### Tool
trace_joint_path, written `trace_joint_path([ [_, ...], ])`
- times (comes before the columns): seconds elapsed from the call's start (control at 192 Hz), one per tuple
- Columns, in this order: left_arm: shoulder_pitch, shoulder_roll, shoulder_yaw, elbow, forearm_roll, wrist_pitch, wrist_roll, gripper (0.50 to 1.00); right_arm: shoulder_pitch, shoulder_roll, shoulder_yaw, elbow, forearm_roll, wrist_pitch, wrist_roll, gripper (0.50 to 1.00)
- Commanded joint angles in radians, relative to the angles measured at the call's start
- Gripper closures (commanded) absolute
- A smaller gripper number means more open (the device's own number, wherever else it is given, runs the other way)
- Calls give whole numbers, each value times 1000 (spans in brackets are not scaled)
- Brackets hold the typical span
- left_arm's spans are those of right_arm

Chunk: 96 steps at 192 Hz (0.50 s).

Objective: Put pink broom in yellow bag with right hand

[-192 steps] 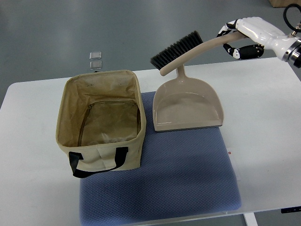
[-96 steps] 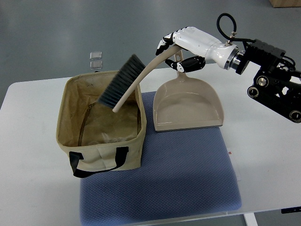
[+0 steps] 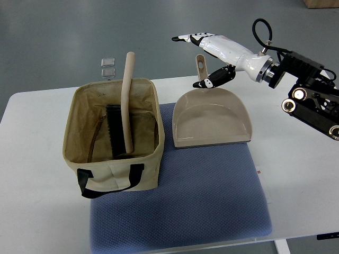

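The broom (image 3: pixel 126 100), beige-pink with dark bristles, stands inside the tan fabric bag (image 3: pixel 114 172), bristles down on the bag's floor and its handle leaning up past the far rim. My right hand (image 3: pixel 204 58) hovers above and behind the matching dustpan (image 3: pixel 212 119), fingers spread, holding nothing. It is well to the right of the bag, apart from the broom. The left arm does not show.
The bag and dustpan rest on a blue mat (image 3: pixel 201 196) laid on a white table (image 3: pixel 302 159). The dustpan's handle (image 3: pixel 201 66) sticks up just under my right hand. Two small clear squares (image 3: pixel 107 66) lie on the floor beyond the table.
The broom went from my right hand's grip above the bag's right rim to standing loose inside the bag. The hand has let go, its fingers have spread, and it has drawn back slightly rightward.
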Motion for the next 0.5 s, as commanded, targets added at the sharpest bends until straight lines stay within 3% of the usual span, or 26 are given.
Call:
trace_joint_path([
  [0.0,0,0,0,0,0,0,1,500,-3,-30,2,-11,173,15,-4,587],
  [0.172,0,0,0,0,0,0,1,500,-33,-84,38,-43,504,63,-7,587],
  [0.371,0,0,0,0,0,0,1,500,-133,-84,143,-156,858,155,-56,587],
  [0.496,0,0,0,0,0,0,1,500,-161,-77,177,-201,1075,155,-63,587],
])
